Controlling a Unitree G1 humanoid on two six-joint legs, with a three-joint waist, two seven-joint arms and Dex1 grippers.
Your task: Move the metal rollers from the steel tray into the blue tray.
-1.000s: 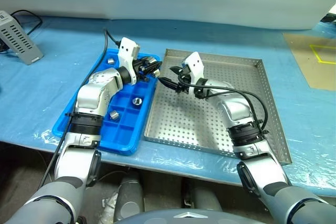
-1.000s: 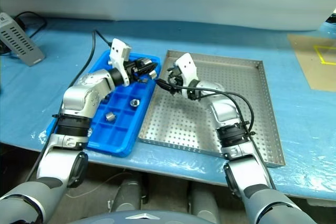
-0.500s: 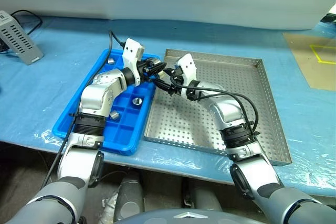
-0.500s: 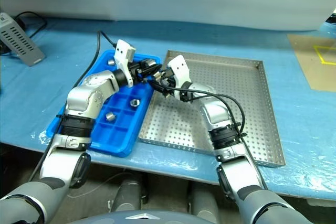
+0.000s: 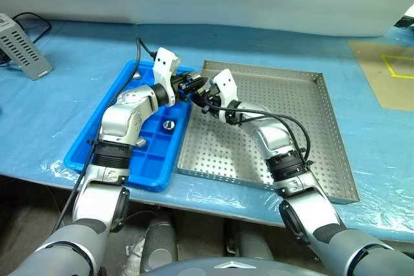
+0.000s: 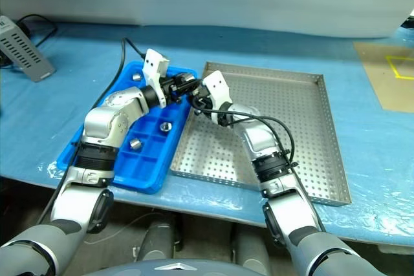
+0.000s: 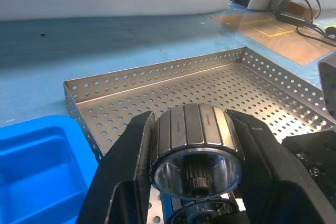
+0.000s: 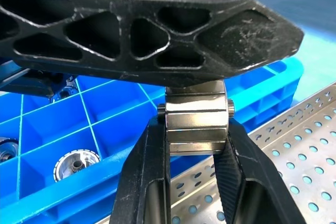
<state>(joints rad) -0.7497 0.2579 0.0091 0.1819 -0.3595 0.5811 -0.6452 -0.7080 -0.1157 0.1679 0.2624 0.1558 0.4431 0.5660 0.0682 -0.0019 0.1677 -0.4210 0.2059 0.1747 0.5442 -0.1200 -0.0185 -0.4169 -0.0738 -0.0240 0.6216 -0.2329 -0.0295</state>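
Note:
My left gripper (image 5: 192, 84) is shut on a ribbed metal roller (image 7: 197, 140), held in the air over the seam between the blue tray (image 5: 97, 141) and the steel tray (image 5: 223, 154). A second roller (image 8: 195, 121) sits right under the left gripper's finger. My right gripper (image 5: 202, 96) meets the left one there, its fingers (image 8: 152, 182) shut on that lower roller. Three more rollers (image 5: 168, 124) lie in separate compartments of the blue tray. I see no rollers on the steel tray's perforated floor.
A grey vented box (image 5: 24, 46) with a black cable stands at the back left on the blue table cover. At the far right lies a brown board (image 5: 388, 72) with yellow tape. The table's front edge runs just below both trays.
My right gripper has moved left from over the steel tray to meet the left gripper, and its fingers have closed on the roller there. The left gripper has moved slightly to the right.

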